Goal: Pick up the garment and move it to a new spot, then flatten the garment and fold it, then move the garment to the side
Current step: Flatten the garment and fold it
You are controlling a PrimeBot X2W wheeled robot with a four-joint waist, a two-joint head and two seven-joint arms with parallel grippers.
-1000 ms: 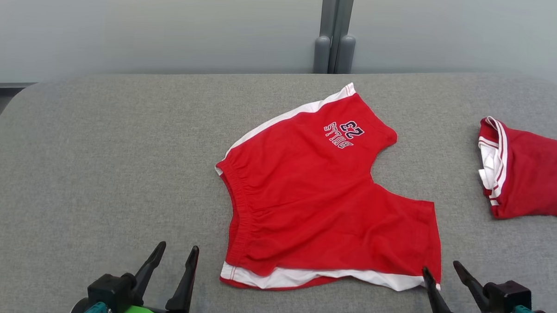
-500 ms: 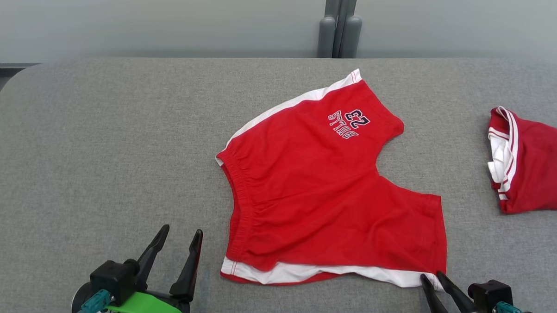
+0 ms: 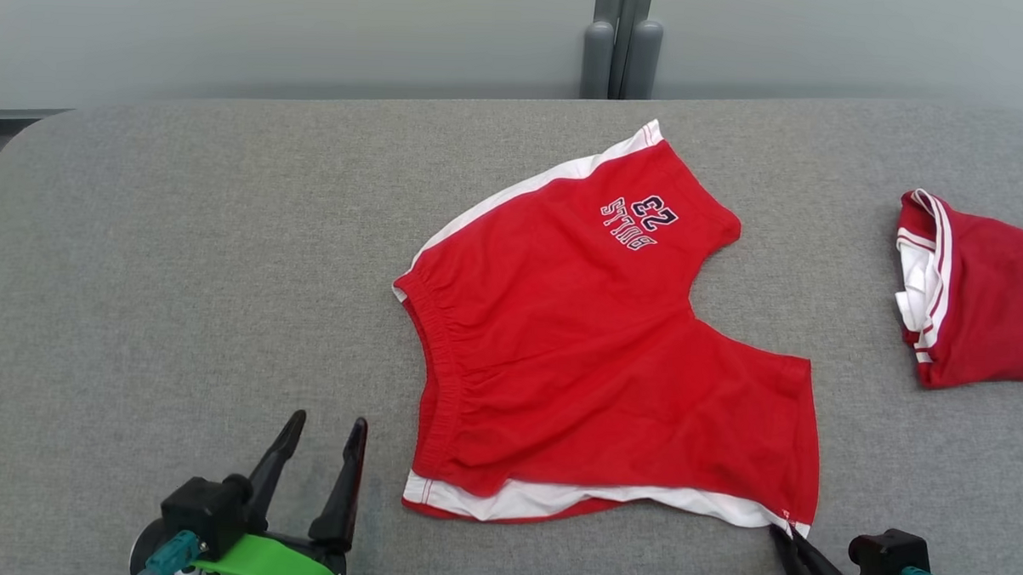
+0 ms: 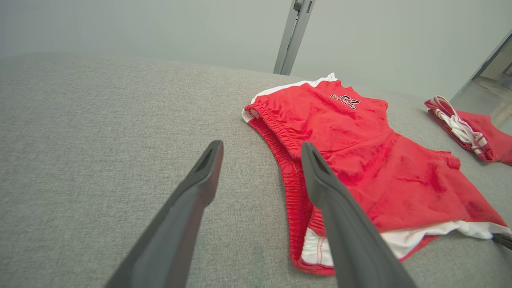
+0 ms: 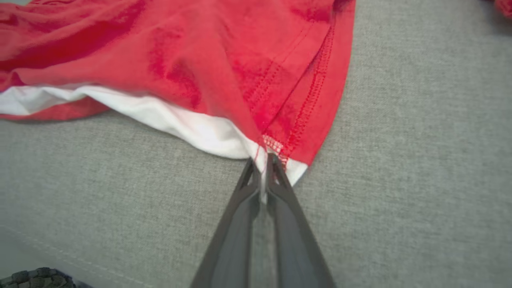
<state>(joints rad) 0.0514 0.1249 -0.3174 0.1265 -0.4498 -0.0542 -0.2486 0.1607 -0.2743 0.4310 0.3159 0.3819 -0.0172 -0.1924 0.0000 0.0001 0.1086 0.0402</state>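
One corner is mine: right gripper (image 5: pixel 262 160) pinches the shorts' (image 3: pixel 594 358) near-right hem, by the worktop's (image 3: pixel 180 267) near edge. Left gripper (image 3: pixel 329 418), fingers spread, sits just left of the waistband's near corner.

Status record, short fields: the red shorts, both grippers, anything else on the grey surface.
red shorts: spread flat on grey surface, not yet folded
right gripper: shut on the shorts' near hem corner, at the white trim
left gripper: open, left of the waistband, not touching the shorts
other item: second red-and-white garment, bunched at far right, apart from the shorts
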